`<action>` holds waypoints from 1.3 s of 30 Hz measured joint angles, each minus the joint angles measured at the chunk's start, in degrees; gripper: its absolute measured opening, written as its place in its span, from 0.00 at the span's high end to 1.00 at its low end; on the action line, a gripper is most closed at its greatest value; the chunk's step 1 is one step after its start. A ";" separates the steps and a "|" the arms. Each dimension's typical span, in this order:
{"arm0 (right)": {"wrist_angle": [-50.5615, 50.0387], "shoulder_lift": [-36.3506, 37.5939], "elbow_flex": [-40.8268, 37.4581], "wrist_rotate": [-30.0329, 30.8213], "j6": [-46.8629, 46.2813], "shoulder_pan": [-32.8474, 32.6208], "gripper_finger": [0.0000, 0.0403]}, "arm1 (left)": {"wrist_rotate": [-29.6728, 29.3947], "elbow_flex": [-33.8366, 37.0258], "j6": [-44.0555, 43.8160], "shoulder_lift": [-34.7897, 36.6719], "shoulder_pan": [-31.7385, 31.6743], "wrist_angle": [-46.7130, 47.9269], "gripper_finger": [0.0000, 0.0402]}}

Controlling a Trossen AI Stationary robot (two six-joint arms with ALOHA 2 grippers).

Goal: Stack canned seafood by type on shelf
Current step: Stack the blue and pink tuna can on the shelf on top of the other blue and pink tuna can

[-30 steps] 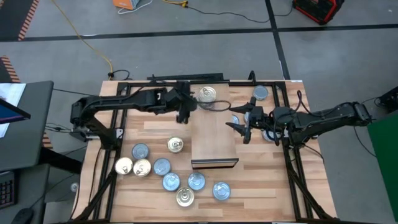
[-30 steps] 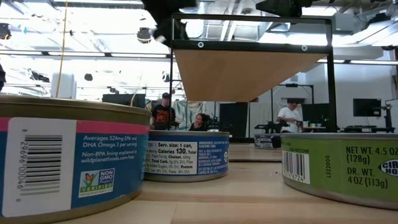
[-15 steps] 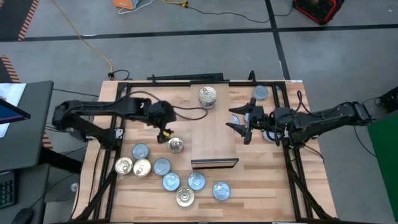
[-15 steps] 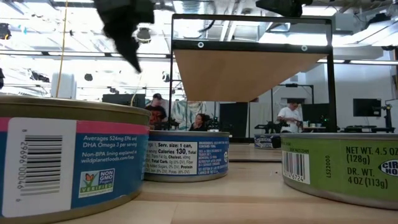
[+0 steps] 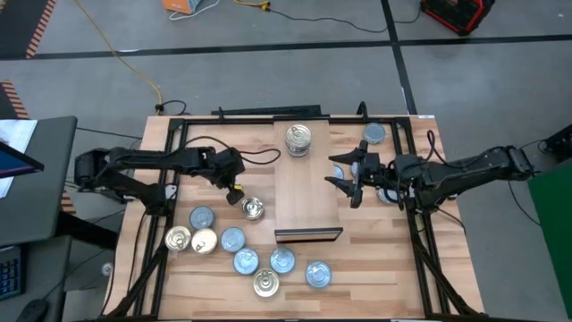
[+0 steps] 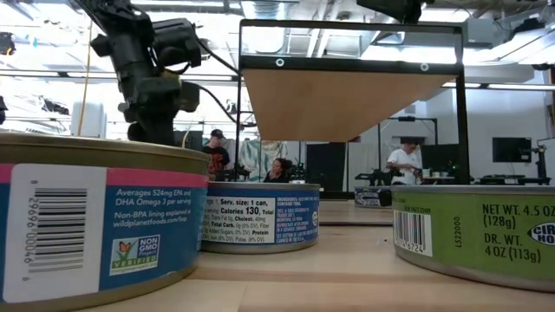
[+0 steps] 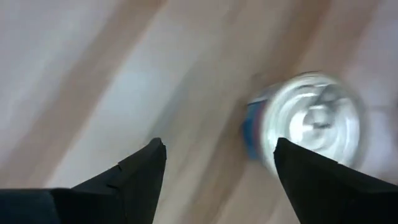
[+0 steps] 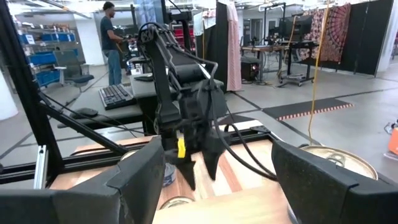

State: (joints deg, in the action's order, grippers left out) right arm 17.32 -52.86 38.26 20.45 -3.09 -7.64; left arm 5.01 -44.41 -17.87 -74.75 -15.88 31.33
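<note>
Nearest the low camera, one tin [image 6: 95, 217] reads "NON GMO VERIFIED", another [image 6: 473, 230] "NET WT. 4.5 OZ". The left pincer [image 5: 235, 191], fingers apart and empty, points down just beside a silver-topped tin [image 5: 253, 209] on the bench [image 5: 375, 259]. The right pincer [image 5: 342, 174], fingers spread and empty, reaches level at the shelf's [image 5: 308, 192] side. One tin [image 5: 298, 139] sits on the shelf's far end.

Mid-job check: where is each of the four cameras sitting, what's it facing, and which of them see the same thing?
High: overhead, straight down; both arms, shelf, tins.
Low: at tabletop height, level across; near tins, shelf above, left arm.
Left wrist: down past its open fingers at a silver tin on the table.
Right wrist: across the table past its own fingers at the left gripper.
Shared: high also shows that silver tin beside the left gripper.
</note>
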 joint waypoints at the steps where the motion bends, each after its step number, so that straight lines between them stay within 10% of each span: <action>1: 0.04 0.00 0.00 0.00 0.26 0.02 0.21 | 0.93 0.25 0.00 -0.39 0.02 -1.31 0.31; 39: -0.12 0.00 0.00 0.00 1.64 1.68 0.21 | -3.24 3.14 3.24 -5.05 2.24 -2.69 1.00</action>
State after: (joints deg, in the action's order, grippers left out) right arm 17.20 -52.86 38.26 20.45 -1.45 -5.96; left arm 1.77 -41.28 -14.63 -79.81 -13.64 28.63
